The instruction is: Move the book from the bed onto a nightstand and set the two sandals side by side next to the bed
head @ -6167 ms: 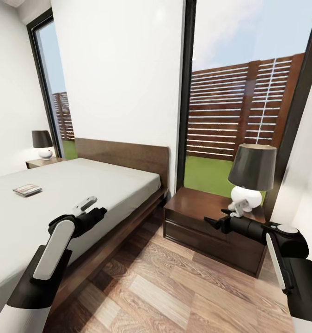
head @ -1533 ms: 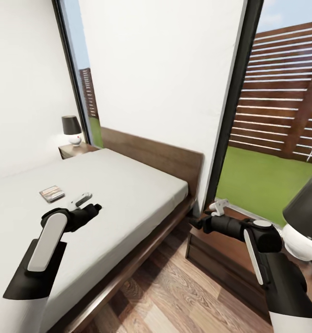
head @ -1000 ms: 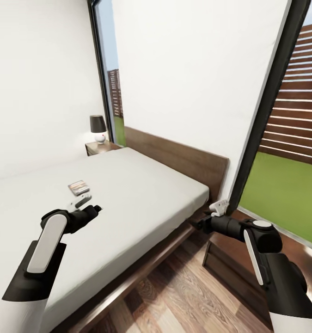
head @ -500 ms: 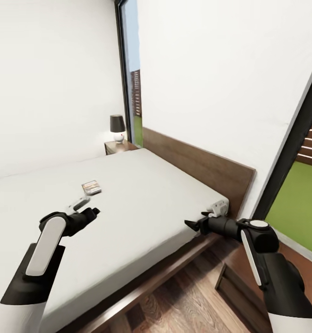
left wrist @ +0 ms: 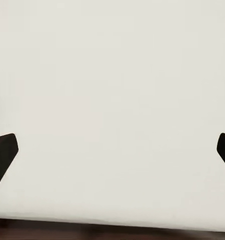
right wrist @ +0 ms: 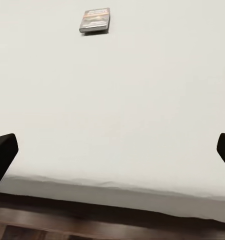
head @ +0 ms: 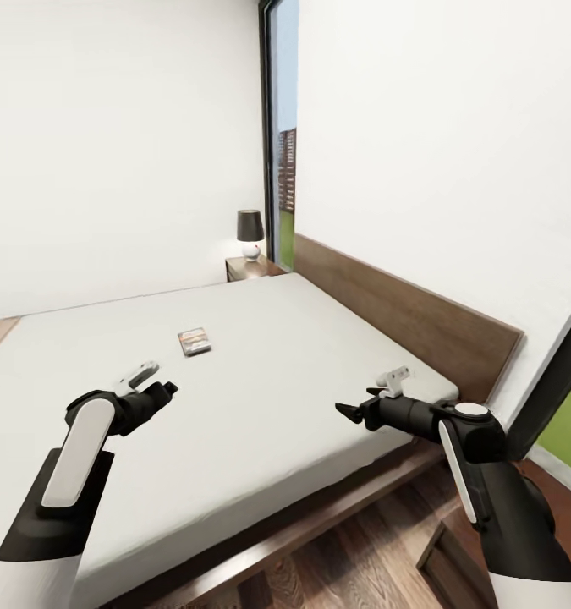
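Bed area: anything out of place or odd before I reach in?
Only the book: it lies flat and alone on the bare mattress of the bed, turned slightly askew to the bed's edges, apart from both grippers. The far nightstand and its lamp stand upright. Nothing looks spilled or damaged.

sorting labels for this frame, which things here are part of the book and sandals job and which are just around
Part of the job:
- book, flat on the mattress
- bed
- nightstand by the headboard

Just around:
- lamp on that nightstand
- window
- wood floor
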